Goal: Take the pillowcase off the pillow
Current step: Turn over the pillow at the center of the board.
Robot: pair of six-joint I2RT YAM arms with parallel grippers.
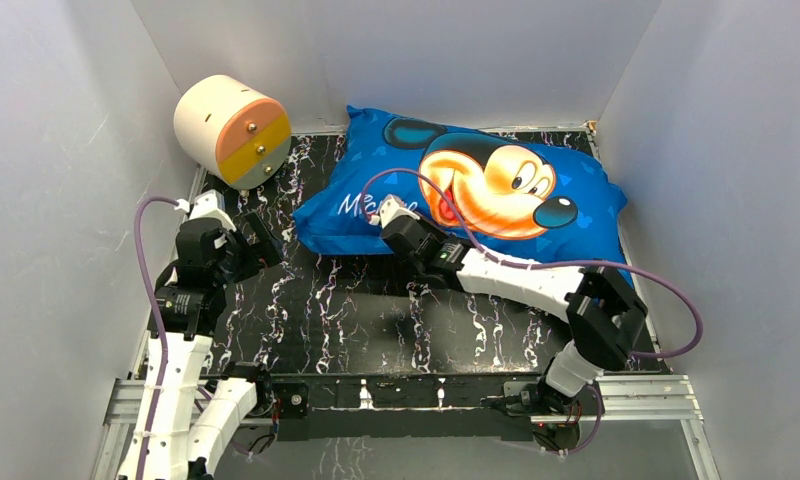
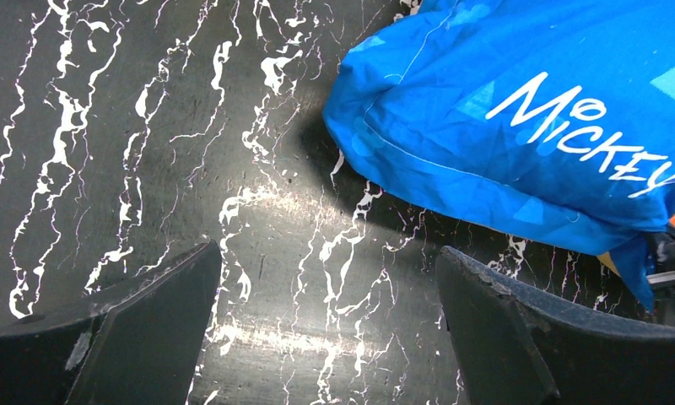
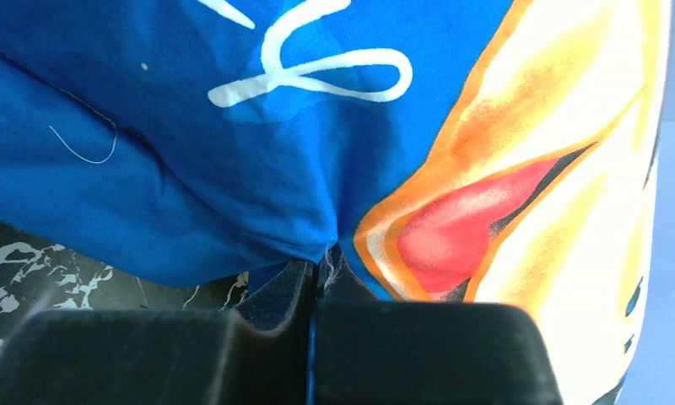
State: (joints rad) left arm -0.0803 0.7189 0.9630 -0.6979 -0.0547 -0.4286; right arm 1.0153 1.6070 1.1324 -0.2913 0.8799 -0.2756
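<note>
Right gripper (image 3: pixel 317 274) tight on pillowcase (image 1: pixel 476 180) edge, arm (image 1: pixel 524 276) outstretched.

White lettering reading "Mickey" stands on the bright blue face of the pillowcase (image 2: pixel 452 143)

Top cam sits high behind the arm bases (image 1: pixel 541 398), looking down on the whole counter (image 1: pixel 376 320). Left wrist cam looks down from low, pillowcase (image 2: pixel 503 126) corner at 2 o'clock. Right wrist cam is pressed right against that same blue fabric.
</note>
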